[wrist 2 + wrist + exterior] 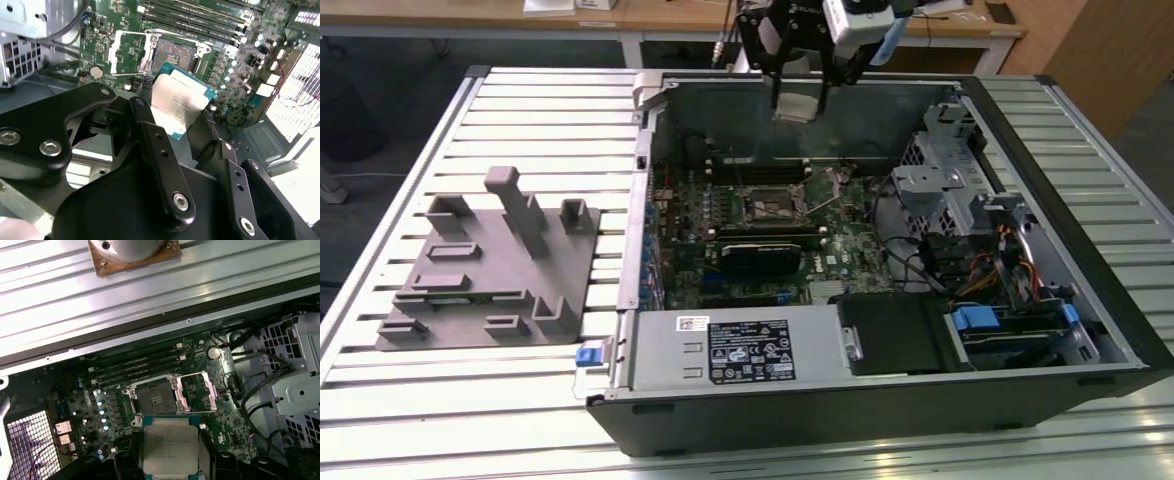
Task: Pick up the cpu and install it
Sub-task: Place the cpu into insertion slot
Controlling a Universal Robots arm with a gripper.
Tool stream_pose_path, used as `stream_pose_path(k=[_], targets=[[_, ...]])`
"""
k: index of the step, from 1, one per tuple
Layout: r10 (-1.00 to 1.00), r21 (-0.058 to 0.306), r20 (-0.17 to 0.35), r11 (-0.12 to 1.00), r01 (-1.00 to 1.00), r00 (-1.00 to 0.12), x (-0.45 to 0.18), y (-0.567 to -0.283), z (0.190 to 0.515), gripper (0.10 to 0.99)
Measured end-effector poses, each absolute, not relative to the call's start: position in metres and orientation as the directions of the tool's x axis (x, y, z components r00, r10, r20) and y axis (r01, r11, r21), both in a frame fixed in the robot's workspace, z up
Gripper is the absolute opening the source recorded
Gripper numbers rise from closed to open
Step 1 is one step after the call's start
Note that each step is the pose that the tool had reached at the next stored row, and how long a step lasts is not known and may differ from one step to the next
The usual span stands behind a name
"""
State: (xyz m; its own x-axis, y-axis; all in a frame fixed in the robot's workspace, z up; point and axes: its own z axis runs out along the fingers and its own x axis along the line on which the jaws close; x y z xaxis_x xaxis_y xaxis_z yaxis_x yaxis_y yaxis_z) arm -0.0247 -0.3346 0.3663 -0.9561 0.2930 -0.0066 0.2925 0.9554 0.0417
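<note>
My gripper (797,92) hangs over the back of the open computer case (654,180), shut on the cpu (797,106), a flat square chip with a pale metal top. In both wrist views the cpu (180,100) (169,444) sits edge-held between the black fingers (150,135), well above the motherboard. Below it lies the socket (154,399) (172,54) with its metal load plate (196,390) swung open and its contact area bare. In the exterior view the socket (771,207) is nearer the camera than the gripper.
Memory slots (137,365) run beside the socket. A drive cage (947,175) with cables fills the exterior view's right of the case, and a labelled silver power-supply box (734,348) sits at the front. A grey fixture block (494,265) stands on the slatted table (400,420).
</note>
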Motion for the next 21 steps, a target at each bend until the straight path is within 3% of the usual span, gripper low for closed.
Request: stream_pose_path(k=[21], targets=[[0.572, 0.042, -0.007, 0.819, 0.572, -0.820, -0.0247, -0.3340, 0.3650, 0.529]])
